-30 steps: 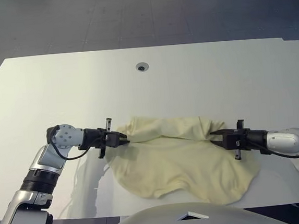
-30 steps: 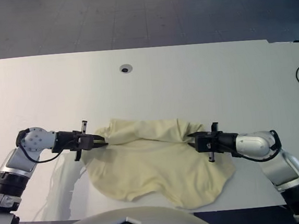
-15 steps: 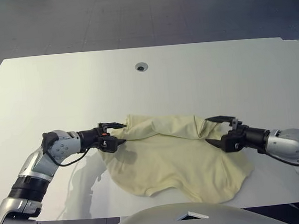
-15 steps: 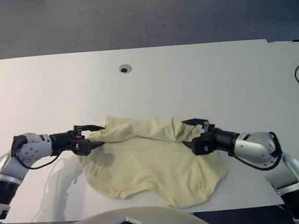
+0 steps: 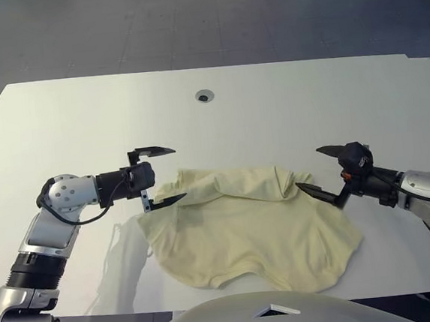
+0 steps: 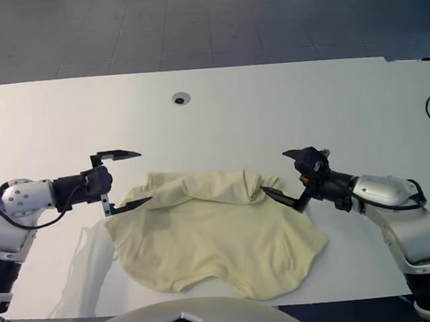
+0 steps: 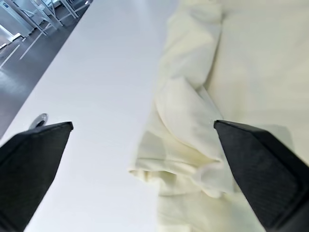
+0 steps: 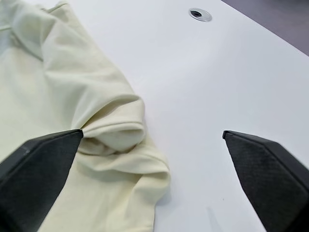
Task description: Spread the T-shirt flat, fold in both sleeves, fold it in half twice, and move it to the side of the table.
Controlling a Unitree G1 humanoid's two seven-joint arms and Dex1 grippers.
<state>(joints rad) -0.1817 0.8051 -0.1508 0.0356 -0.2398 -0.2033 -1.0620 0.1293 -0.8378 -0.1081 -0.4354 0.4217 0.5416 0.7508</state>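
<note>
As left gripper gapes, T-shirt edge bunched

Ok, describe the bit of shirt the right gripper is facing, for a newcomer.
On the white table, the pale yellow T-shirt lies crumpled near the front edge. At its far right corner, just off the open right gripper, sits a rolled bunch of cloth; unlike the flatter cloth around it, it curls into thick folds.

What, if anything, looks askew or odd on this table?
The T-shirt lies rumpled rather than flat: its far edge is bunched into folds between the open left claw and open right claw. Nothing looks spilled or damaged.
</note>
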